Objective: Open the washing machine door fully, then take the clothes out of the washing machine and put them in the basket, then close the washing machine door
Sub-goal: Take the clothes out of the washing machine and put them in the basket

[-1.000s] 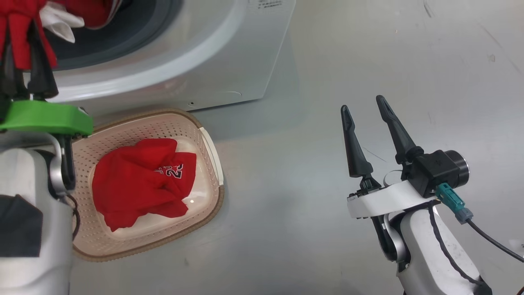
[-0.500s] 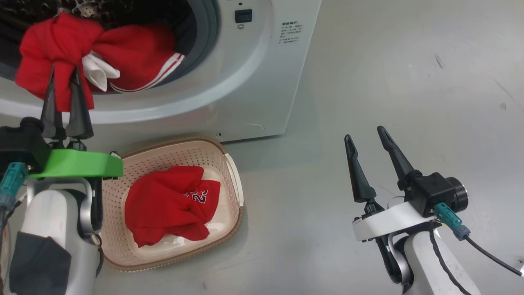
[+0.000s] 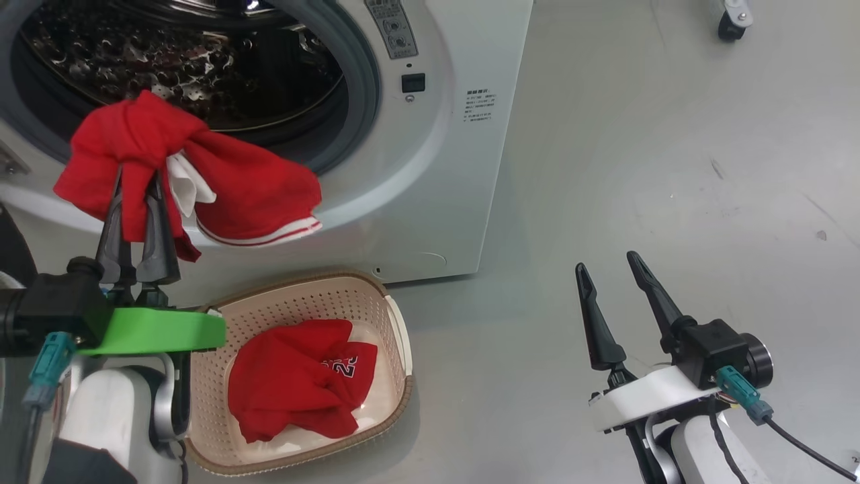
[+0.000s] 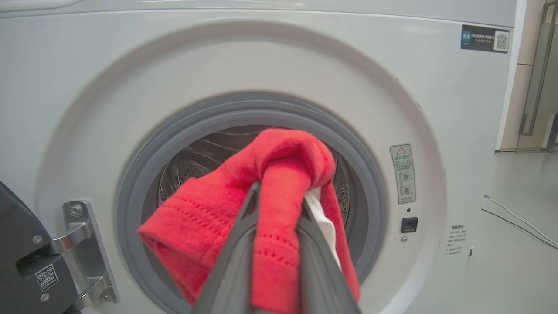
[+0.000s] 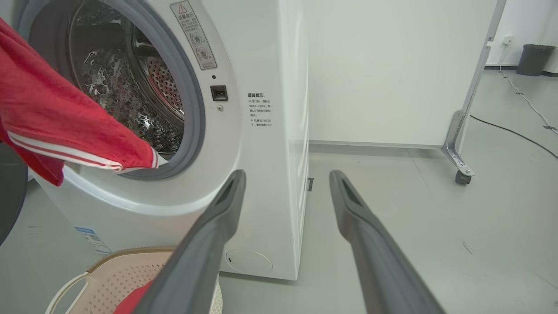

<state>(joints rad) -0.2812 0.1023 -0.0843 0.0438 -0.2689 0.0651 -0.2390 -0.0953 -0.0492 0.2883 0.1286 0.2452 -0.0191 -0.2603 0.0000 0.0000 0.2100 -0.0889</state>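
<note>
1. Jaws of the left gripper (image 3: 139, 181) are clamped on a red garment (image 3: 248, 191), which hangs in front of the washing machine (image 3: 457, 168) drum opening.
2. The right gripper (image 3: 605, 262) jaws stand spread and empty over the floor (image 3: 638, 148), well right of the basket (image 3: 302, 302).
3. Another red garment (image 3: 295, 386) lies inside the basket, which sits just before the machine.
4. The washing machine door (image 4: 17, 244) is swung open at the left.

Glossy grey floor (image 5: 436, 226), white wheeled partition (image 5: 383, 65), dark bin (image 5: 531, 59).
</note>
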